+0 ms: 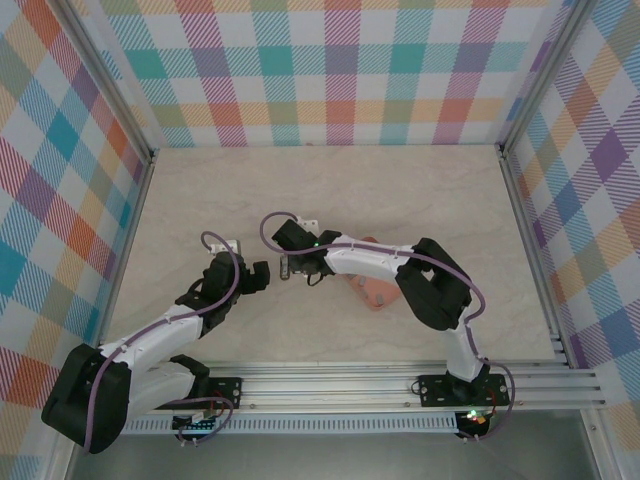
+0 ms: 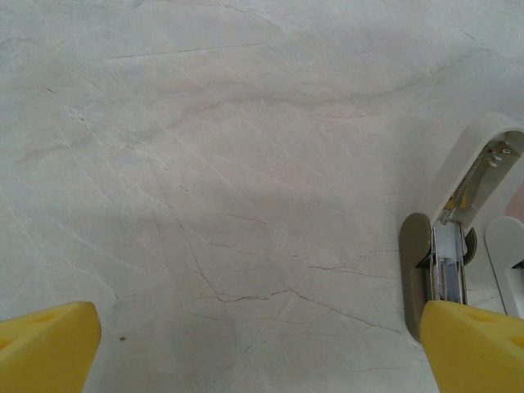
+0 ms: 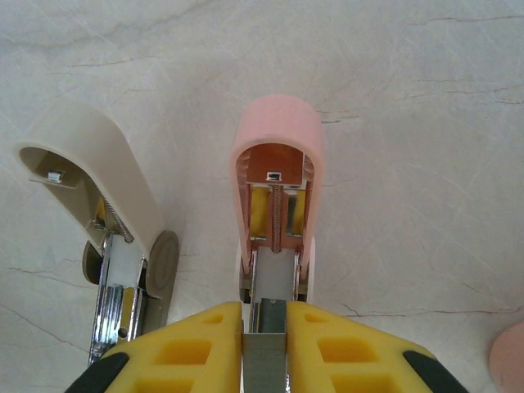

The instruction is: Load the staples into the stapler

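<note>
No lettering, brand, number or sign can be read on anything here.

Staples (image 3: pixel 264 360) between jaws (pink stapler (image 3: pixel 277 131) beyond)

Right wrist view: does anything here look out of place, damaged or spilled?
Nothing stands out as wrong. The pink stapler and the beige stapler both lie with their tops swung open, springs bare, which suits loading. The beige one is angled away from the pink one. The right gripper pinches the staples in line with the pink channel.
</note>
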{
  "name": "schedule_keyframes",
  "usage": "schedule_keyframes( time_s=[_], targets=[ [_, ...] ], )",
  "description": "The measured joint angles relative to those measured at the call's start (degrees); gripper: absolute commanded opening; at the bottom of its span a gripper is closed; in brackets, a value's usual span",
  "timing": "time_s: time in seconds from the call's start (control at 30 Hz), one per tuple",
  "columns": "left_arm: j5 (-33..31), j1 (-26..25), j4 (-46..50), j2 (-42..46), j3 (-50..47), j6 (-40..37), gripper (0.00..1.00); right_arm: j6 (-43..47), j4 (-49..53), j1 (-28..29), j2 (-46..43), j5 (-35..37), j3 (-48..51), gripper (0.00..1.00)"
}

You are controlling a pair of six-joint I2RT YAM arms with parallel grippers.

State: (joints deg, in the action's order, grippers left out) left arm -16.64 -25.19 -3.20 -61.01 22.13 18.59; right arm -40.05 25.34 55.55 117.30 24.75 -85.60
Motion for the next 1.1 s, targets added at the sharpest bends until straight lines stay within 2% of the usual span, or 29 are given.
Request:
schedule_keyframes(
  time_s=[1.1],
  targets=[
    [0.0,0.0,0.0,0.0,0.0,0.0,1.00,-0.6,0.4,0.0,1.5,-0.4,0.0,0.20]
  ],
)
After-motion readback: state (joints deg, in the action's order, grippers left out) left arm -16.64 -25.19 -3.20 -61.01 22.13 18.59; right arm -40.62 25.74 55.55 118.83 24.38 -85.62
